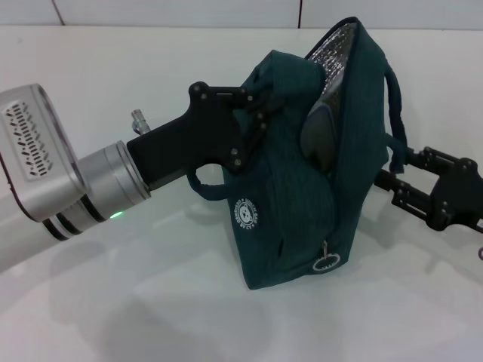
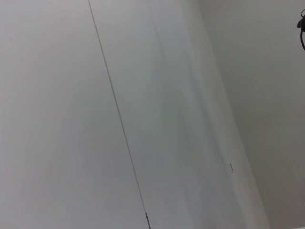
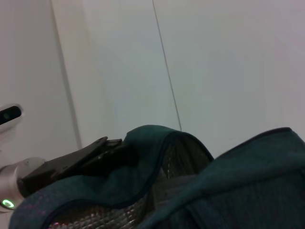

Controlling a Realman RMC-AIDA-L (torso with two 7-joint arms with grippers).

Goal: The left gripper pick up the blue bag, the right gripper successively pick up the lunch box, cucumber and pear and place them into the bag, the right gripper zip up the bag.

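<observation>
The dark teal-blue bag (image 1: 302, 204) is held upright above the white table (image 1: 151, 317), its top open so that a silver quilted lining is seen. A white round logo and a zip pull are shown on its side. Its left strap is clamped by the left gripper (image 1: 253, 113). The right gripper (image 1: 396, 177) is seen beside the bag's far strap; it is partly open.

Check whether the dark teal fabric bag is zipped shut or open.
Open: the dark teal fabric bag gapes at the top, silver foil lining exposed, left gripper holding its strap.
</observation>
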